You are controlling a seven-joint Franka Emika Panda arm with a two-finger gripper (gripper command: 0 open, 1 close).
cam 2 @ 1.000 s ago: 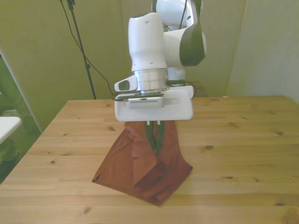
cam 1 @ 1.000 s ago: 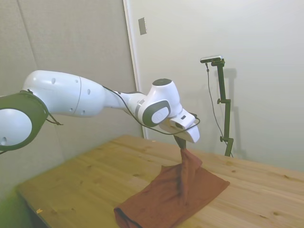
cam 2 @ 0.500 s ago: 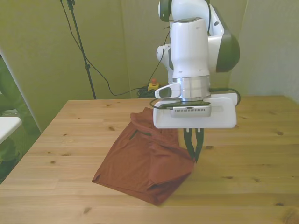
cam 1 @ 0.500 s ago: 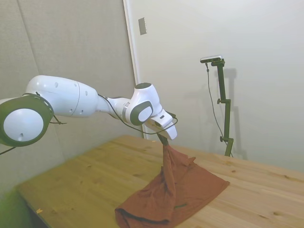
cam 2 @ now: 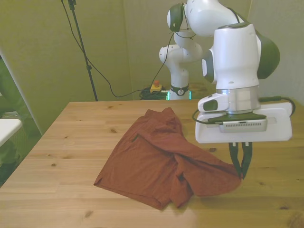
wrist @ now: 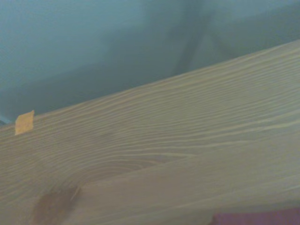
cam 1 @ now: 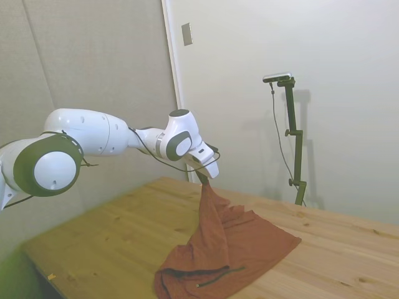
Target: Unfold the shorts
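Above the counter [cam 2: 57,142], near the front view's right, my jaws [cam 2: 240,167] pinch one corner of the shorts [cam 2: 152,161], pulled up and outward while the rest lies rumpled and partly overlapped, so I judge unfolding about half done.

- The shorts [cam 2: 156,161] are rust-brown, one plain colour, with a thin dark zipper line [cam 1: 219,276].
- The table [cam 2: 71,142] is light yellow-brown wood with darker knots and fine grain lines.
- My arm [cam 1: 93,131] is white with dark grey joints — my fingers [cam 2: 236,156] are dark.
- A small orange square [wrist: 24,122] sits on the wood.
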